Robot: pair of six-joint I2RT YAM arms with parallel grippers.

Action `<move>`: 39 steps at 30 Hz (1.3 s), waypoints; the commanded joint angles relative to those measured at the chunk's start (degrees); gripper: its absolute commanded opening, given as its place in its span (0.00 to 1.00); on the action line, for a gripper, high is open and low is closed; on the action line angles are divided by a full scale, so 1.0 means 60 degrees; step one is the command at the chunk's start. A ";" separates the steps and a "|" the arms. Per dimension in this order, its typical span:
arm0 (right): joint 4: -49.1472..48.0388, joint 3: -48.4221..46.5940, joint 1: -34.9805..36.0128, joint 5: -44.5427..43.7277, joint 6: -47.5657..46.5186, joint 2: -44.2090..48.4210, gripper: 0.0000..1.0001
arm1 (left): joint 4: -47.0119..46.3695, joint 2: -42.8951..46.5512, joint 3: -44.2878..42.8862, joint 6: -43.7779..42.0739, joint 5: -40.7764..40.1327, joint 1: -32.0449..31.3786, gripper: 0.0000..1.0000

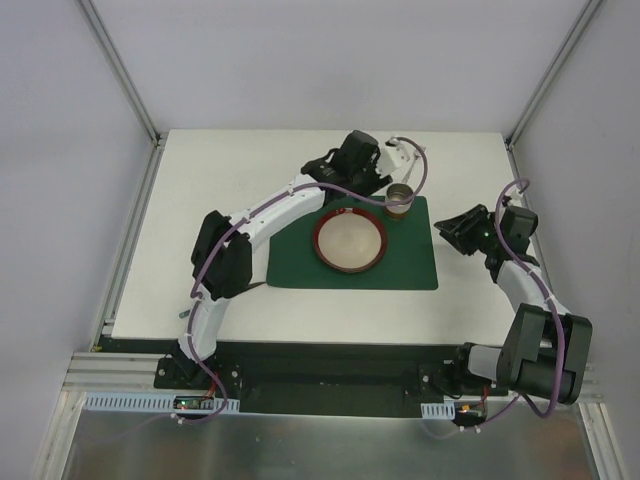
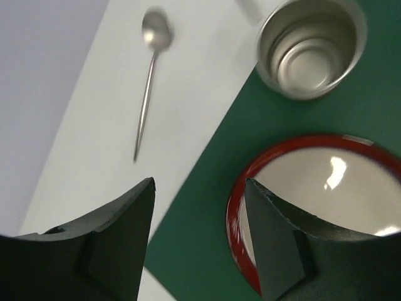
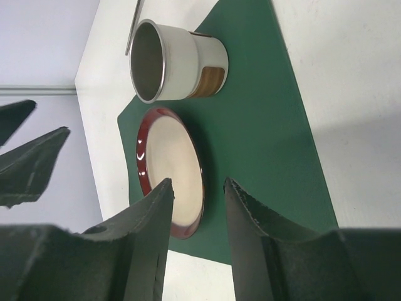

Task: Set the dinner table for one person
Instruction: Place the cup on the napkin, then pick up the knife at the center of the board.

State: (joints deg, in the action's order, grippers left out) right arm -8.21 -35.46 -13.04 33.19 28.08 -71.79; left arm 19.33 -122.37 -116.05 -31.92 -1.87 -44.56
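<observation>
Our white worktop (image 1: pixel 200 180) carries the green placemat (image 1: pixel 420 265), with the plate (image 1: pixel 350 242) and cup (image 1: pixel 399 200) on it. The spoon (image 2: pixel 148 94) lies off the mat on bare worktop, just ahead of our partly open left gripper (image 2: pixel 198 184). Its handle points back toward that gripper. The right gripper (image 3: pixel 197 185), parted and empty, is farther off.

left arm (image 1: pixel 272 211): white links, black joints, trailed by purple cable (image 1: pixel 424 168) | right arm (image 1: pixel 522 286): coloured alike | jaws: moulded matte black, tapered

The tabletop (image 1: pixel 215 180) is large, flat, white and matte, rectangular, level, edged by metal rails, on the left and right sides.
</observation>
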 commanded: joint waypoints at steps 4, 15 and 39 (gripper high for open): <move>-0.0668 0.0139 0.0166 0.0137 0.0023 -0.0134 0.41 | -0.0351 0.2710 0.2712 0.4320 -0.5104 0.0906 0.59; -0.1488 0.0359 0.0371 0.0504 0.0389 -0.0706 0.41 | 0.2076 0.7369 0.7617 0.9562 -0.6867 0.1317 0.61; -0.1533 0.0461 0.0371 0.0899 0.0609 0.0011 0.41 | 0.5712 0.8838 0.9517 0.8386 -0.3628 0.1288 0.58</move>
State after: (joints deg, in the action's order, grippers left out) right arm -14.81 -32.88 -11.11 36.97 31.24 -74.19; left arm 47.11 -67.13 -51.68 26.41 -22.76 -36.40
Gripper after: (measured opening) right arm 0.408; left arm 0.596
